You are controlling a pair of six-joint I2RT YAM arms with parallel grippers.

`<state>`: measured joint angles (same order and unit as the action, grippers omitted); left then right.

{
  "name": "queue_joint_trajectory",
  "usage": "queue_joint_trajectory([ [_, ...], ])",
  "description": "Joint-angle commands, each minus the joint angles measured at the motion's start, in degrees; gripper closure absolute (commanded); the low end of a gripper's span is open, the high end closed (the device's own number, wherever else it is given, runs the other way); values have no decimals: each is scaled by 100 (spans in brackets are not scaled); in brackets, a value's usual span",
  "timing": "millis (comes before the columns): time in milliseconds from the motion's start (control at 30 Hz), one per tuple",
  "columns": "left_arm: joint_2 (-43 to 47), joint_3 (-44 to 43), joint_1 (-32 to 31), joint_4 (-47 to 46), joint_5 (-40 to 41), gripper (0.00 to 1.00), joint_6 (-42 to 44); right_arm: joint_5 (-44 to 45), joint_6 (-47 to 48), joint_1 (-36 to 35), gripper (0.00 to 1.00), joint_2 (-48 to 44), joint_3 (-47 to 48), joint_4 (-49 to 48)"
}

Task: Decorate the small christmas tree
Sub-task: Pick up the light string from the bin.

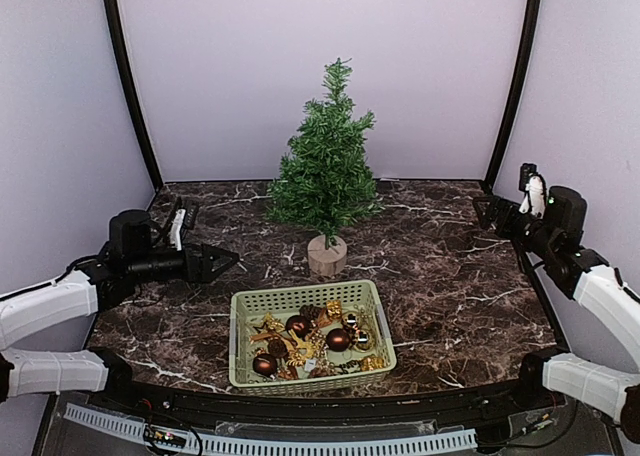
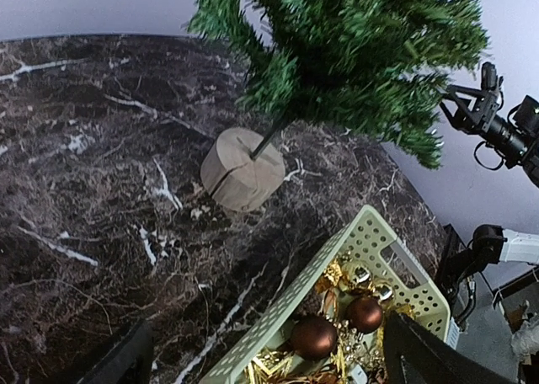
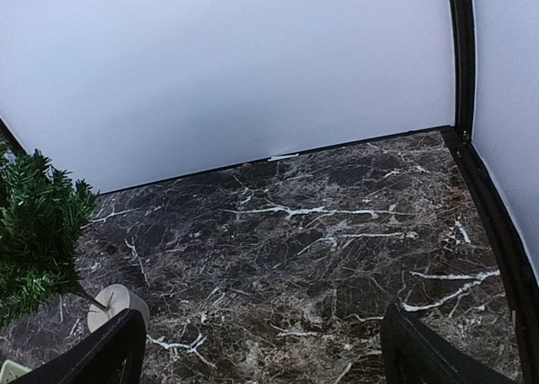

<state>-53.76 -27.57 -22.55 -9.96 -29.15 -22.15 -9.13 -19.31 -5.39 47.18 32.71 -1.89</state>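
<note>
The small christmas tree [image 1: 325, 166] stands on its round wooden stump [image 1: 327, 255] at the table's middle back, with no ornaments on it. In front of it a pale green basket [image 1: 240, 306] holds brown balls [image 1: 338, 339] and gold ornaments. My left gripper [image 1: 215, 261] is open and empty, hovering left of the basket and pointing at it. The left wrist view shows the tree [image 2: 354, 56], the stump [image 2: 242, 169], the basket [image 2: 278, 308] and a brown ball [image 2: 314, 336]. My right gripper [image 1: 485, 213] is open and empty at the back right. Its view catches the tree's edge [image 3: 38, 232].
The dark marble table [image 1: 450, 276] is enclosed by pale walls with black corner posts [image 1: 130, 96]. A slotted cable strip [image 1: 300, 444] runs along the near edge. The right arm [image 2: 505, 136] shows behind the tree in the left wrist view.
</note>
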Motion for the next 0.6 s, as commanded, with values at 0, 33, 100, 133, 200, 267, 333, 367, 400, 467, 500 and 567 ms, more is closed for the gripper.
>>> queue_joint_trajectory([
  [0, -419, 112, -107, 10, -20, 2, 5, -375, -9, -87, 1, -51, -18, -416],
  [33, -538, 81, -149, 22, -3, 2, 35, -443, -11, -104, 1, -63, 15, -410],
  [100, -701, 24, -240, 42, 37, 3, 88, -572, -5, -139, 1, -104, 90, -358],
  [133, -761, -13, -271, 34, 2, 6, 106, -642, 4, -157, 1, -111, 135, -311],
  [200, -944, -61, -366, 23, -183, 16, 152, -809, 2, -185, 1, -134, 267, -227],
  [267, -1123, -114, -477, 80, -252, 29, 182, -979, -11, -235, 1, -162, 375, -164],
  [333, -1282, -203, -573, 247, -164, 50, 218, -1108, -34, -293, 2, -207, 481, -100],
  [367, -1365, -239, -617, 301, -109, 63, 250, -1164, -42, -333, 2, -243, 541, -68],
  [400, -1391, -310, -636, 400, -92, 68, 270, -1238, -57, -358, 2, -280, 596, -46],
  [467, -1414, -416, -706, 459, -93, 82, 332, -1399, -106, -413, 3, -358, 702, -22],
  [500, -1402, -455, -720, 459, -147, 91, 338, -1512, -145, -435, 3, -384, 758, -34],
  [567, -1356, -593, -770, 452, -266, 99, 373, -1785, -232, -501, 3, -440, 856, -113],
])
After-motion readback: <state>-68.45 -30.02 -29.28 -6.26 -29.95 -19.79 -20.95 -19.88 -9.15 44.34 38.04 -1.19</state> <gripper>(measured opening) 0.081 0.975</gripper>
